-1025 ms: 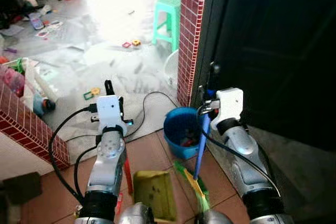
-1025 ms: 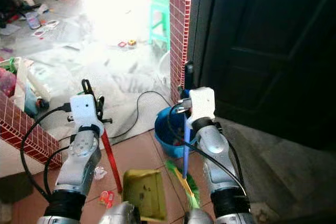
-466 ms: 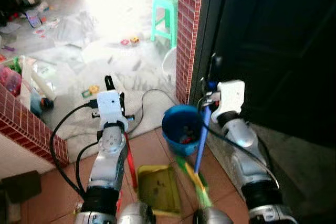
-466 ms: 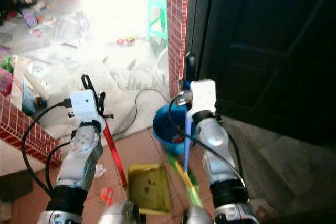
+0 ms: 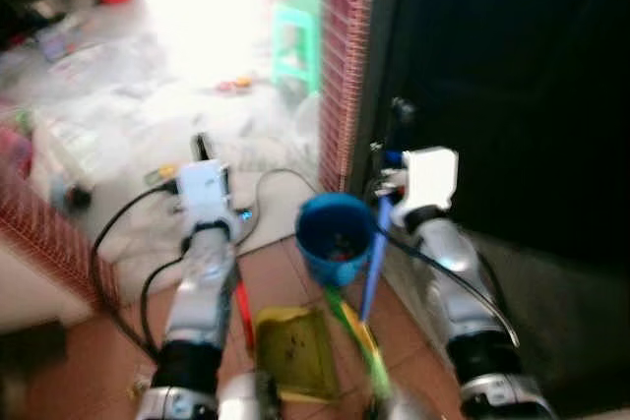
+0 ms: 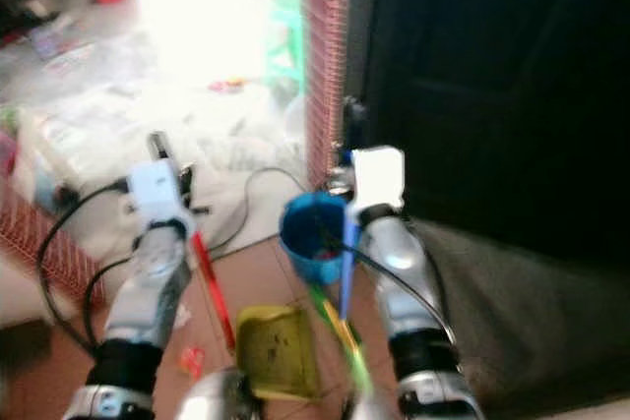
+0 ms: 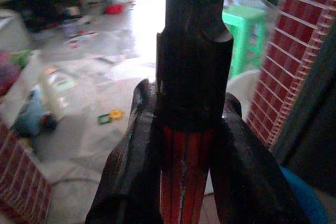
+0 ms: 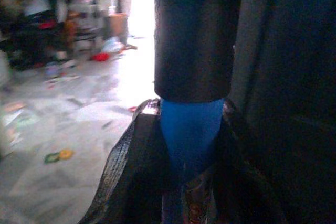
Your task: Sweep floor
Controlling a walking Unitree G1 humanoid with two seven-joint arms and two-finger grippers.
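We judge the step in hand to be backing a nearly empty dustpan away from the blue bucket (image 5: 335, 235) by the red brick pillar (image 5: 345, 66), so the work is to keep the pan level and come up square to the litter still on the tiles before sweeping. The yellow dustpan (image 5: 292, 353) hangs low between our arms over the terracotta tiles, just short of the bucket, with dark specks in it; tilting it would spill them back onto the floor. Our left gripper (image 7: 185, 129) is clamped around the red dustpan handle (image 7: 185, 177), fingers (image 7: 131, 156) pressed to both sides just below its black cap. Our right gripper (image 8: 190, 145) is likewise clenched on the blue broom handle (image 8: 190, 129), and the broom's green and yellow bristles (image 5: 356, 336) trail beside the pan, close enough to foul it, so we should hold the broom clear. By count: one pillar, one bucket, one green stool (image 5: 298, 31) beyond, one dustpan, one broom, and several small bits of litter on the pale floor, too blurred to number.
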